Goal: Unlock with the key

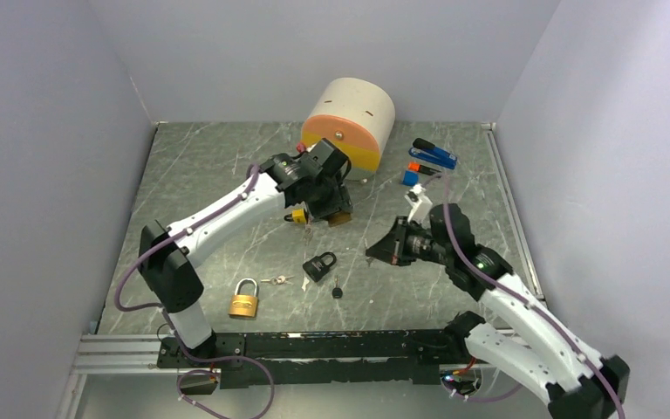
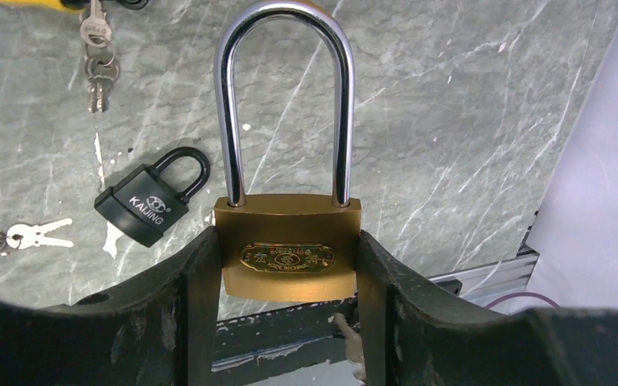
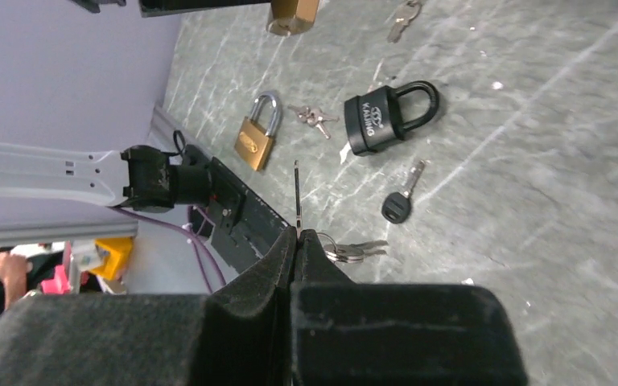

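Note:
My left gripper (image 1: 331, 208) (image 2: 288, 249) is shut on the body of a brass padlock (image 2: 290, 241) with a long steel shackle and holds it above the table, shackle pointing away from the wrist. The padlock shows at the top of the right wrist view (image 3: 291, 14). My right gripper (image 1: 375, 250) (image 3: 296, 235) is shut on a key (image 3: 297, 193), whose thin blade sticks out edge-on. The key's ring with spare keys (image 3: 350, 251) hangs beside the fingers. The right gripper is to the right of the held padlock and lower, with a gap between them.
On the table lie a black padlock (image 1: 320, 264), a black-headed key (image 1: 337, 291), a short brass padlock (image 1: 244, 298), loose keys (image 1: 277, 280) and a small yellow padlock with keys (image 1: 296, 216). A beige-and-orange cylinder (image 1: 349, 122) and a blue stapler (image 1: 434, 155) stand at the back.

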Tool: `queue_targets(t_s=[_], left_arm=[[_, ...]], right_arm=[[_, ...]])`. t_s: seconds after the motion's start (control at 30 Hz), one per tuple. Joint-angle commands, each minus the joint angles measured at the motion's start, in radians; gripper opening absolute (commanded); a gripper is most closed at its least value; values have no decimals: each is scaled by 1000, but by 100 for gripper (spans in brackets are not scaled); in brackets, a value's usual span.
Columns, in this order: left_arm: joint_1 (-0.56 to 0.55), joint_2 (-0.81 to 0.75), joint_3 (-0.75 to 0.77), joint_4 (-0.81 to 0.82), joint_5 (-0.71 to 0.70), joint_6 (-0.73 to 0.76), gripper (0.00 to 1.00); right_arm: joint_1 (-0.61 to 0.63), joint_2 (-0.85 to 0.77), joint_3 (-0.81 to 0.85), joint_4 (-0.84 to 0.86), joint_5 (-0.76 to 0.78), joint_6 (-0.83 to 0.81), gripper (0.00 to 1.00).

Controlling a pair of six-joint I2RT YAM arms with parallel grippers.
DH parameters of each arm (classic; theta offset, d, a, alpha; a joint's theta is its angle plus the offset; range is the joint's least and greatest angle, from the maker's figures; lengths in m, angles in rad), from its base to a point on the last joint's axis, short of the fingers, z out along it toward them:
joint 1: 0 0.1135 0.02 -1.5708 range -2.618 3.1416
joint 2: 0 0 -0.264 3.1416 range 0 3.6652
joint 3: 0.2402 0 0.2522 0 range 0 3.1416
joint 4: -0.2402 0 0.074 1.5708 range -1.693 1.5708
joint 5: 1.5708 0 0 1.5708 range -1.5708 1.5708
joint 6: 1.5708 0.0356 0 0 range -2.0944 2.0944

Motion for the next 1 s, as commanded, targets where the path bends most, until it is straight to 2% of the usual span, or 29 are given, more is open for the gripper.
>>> queue_targets(t_s=[0.0, 0.2, 0.47, 0.97], left_arm=[[26, -94, -44, 83, 70, -2, 3], [53, -135, -83, 108, 105, -10, 3], [77, -165, -112, 156, 174, -28, 3], [86, -195, -136, 168, 165, -15, 3]], right_arm=[[11, 132, 55, 229, -154, -25, 0], [20, 282, 102, 313, -179, 17, 0], [25, 372, 185, 272, -199, -21, 0], [30, 418, 213, 257, -118, 15, 0]])
